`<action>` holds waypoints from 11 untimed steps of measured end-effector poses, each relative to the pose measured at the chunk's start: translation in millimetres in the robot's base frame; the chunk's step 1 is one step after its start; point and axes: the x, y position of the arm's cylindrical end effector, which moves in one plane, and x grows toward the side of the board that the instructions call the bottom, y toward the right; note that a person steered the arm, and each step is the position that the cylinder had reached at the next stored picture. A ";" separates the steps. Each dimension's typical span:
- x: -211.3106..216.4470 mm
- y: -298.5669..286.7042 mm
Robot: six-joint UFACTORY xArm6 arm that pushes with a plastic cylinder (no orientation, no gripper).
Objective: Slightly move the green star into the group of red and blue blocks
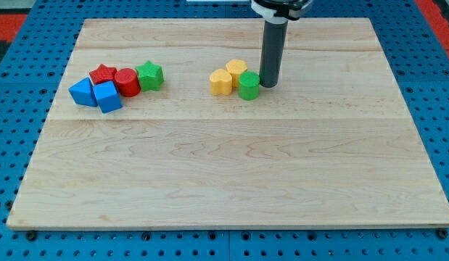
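Currently, in the camera view, my tip (pixel 268 85) rests just right of the green cylinder (pixel 248 85), beside two yellow blocks (pixel 228 77). Well apart, the green star (pixel 149 75) touches the red cylinder (pixel 127 82), with red star (pixel 102 73) and blue blocks (pixel 96 94). No writing legible; wooden board (pixel 231 174).

The wooden board (pixel 231 181) carries a red-blue-green cluster of blocks (pixel 115 85) at left and a yellow-green cluster (pixel 235 78) centre-top.
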 end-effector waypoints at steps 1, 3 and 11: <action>-31.1 -17.2; -73.3 -125.5; 55.9 -174.6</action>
